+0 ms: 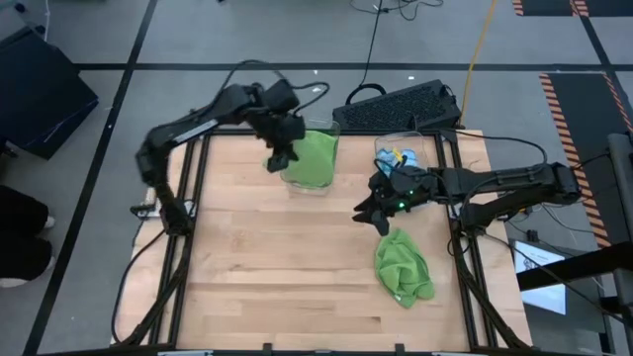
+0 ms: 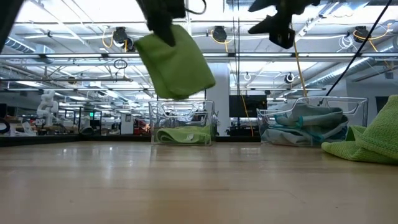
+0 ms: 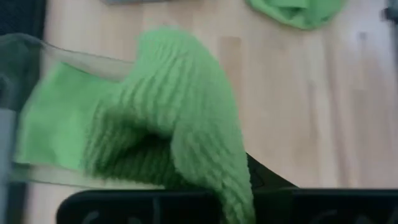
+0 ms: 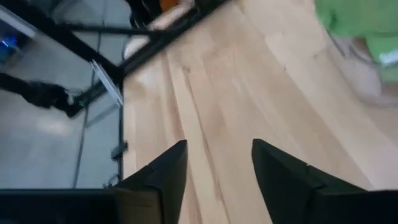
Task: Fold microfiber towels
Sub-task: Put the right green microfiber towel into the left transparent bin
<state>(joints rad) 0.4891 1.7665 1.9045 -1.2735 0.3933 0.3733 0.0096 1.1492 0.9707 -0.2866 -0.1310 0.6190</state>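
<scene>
My left gripper hangs over the table's far middle, shut on a folded lime green towel. The towel hangs above a clear bin that has another green towel lying on its floor. My right gripper stands open above the bare wood at the right, with nothing between its fingers. A crumpled green towel lies on the table just nearer than that gripper. My left gripper holds the folded green towel by its upper end, coming at it slanting down from above. The cloth bulges over the fingers and hides the place of contact. The towel hangs tilted below the gripper, clear of the table and the bin.
A second clear bin holding light blue towels stands at the far right. A large black case-like object lies beyond the table's far edge. Bare wood stretches over the left and near parts of the table.
</scene>
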